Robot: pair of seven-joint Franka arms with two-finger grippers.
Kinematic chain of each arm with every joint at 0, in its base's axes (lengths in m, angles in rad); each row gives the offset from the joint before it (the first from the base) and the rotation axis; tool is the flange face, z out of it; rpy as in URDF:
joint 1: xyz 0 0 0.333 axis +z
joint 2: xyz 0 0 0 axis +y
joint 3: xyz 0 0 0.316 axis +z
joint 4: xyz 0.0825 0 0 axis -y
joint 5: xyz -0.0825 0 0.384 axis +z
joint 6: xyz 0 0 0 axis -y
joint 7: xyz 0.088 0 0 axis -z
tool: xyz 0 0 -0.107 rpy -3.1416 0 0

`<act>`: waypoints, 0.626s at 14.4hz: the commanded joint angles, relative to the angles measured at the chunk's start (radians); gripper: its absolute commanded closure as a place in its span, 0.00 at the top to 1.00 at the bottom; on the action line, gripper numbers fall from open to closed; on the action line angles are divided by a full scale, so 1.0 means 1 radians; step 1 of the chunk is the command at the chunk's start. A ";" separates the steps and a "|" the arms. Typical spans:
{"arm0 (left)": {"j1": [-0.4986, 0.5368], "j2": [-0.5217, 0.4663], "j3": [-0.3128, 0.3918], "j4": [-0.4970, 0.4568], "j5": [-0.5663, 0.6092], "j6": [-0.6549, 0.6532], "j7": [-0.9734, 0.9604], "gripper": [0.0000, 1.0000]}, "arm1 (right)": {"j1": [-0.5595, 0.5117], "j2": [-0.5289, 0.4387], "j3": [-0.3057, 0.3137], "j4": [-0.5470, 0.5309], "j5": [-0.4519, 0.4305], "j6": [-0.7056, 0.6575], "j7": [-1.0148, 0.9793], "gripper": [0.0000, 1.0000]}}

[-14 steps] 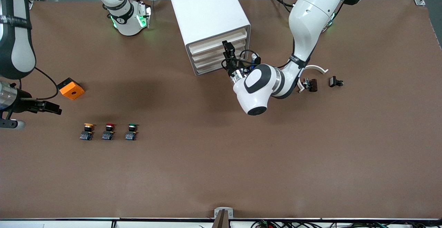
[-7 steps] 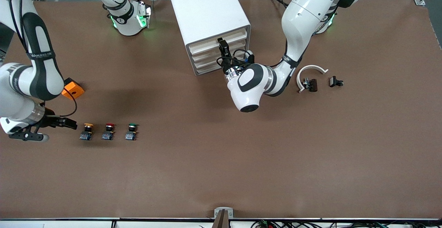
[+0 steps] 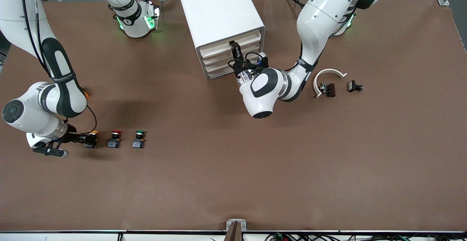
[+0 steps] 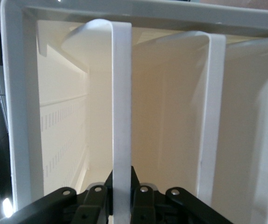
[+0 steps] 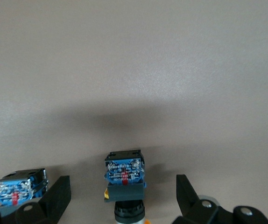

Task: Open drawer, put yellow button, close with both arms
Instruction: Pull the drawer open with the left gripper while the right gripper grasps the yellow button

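The white box cabinet (image 3: pixel 219 11) stands near the arms' bases, its four drawers facing the front camera. My left gripper (image 3: pixel 234 48) is at the uppermost drawer (image 3: pixel 222 47). In the left wrist view it (image 4: pixel 121 182) is shut on that drawer's thin cream front lip (image 4: pixel 122 93). The drawer front looks level with the others. The yellow button (image 3: pixel 93 137) stands on the table toward the right arm's end. My right gripper (image 3: pixel 87 139) is low at it, open. In the right wrist view the button's blue base (image 5: pixel 123 169) sits between the spread fingers (image 5: pixel 54 198), untouched.
A red-capped button (image 3: pixel 115 139) and a green-capped button (image 3: pixel 138 139) stand in a row beside the yellow one. The red one's blue base (image 5: pixel 19 191) is close to one finger. A white curved piece (image 3: pixel 328 73) and small black parts (image 3: pixel 354 86) lie toward the left arm's end.
The right arm swung down over the orange block, and its open gripper now straddles the yellow button. The left gripper shifted slightly along the cabinet front and stays at the top drawer.
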 commanded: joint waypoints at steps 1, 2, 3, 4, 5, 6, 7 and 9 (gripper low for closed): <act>0.007 0.028 0.014 0.008 0.023 0.024 -0.009 0.00 | 0.011 0.021 0.000 0.018 0.026 0.011 0.018 1.00; 0.007 0.031 0.021 0.009 0.025 0.025 -0.013 0.00 | 0.011 0.029 0.000 0.018 0.026 0.025 0.018 1.00; 0.007 0.030 0.042 0.009 0.026 0.028 -0.014 0.00 | 0.011 0.035 0.000 0.018 0.026 0.025 0.018 1.00; 0.007 0.030 0.060 0.009 0.028 0.027 -0.011 0.00 | 0.011 0.038 0.000 0.018 0.026 0.027 0.018 1.00; 0.009 0.030 0.073 0.011 0.028 0.027 -0.010 0.00 | 0.013 0.044 0.000 0.018 0.026 0.028 0.018 1.00; 0.009 0.030 0.086 0.014 0.028 0.028 -0.008 0.00 | 0.013 0.047 0.000 0.018 0.025 0.028 0.018 1.00; 0.007 0.030 0.105 0.016 0.026 0.028 -0.005 0.00 | 0.014 0.047 0.000 0.018 0.025 0.028 0.018 1.00; 0.012 0.030 0.122 0.029 0.028 0.028 0.010 0.00 | 0.020 0.054 -0.001 0.017 0.023 0.028 0.017 0.84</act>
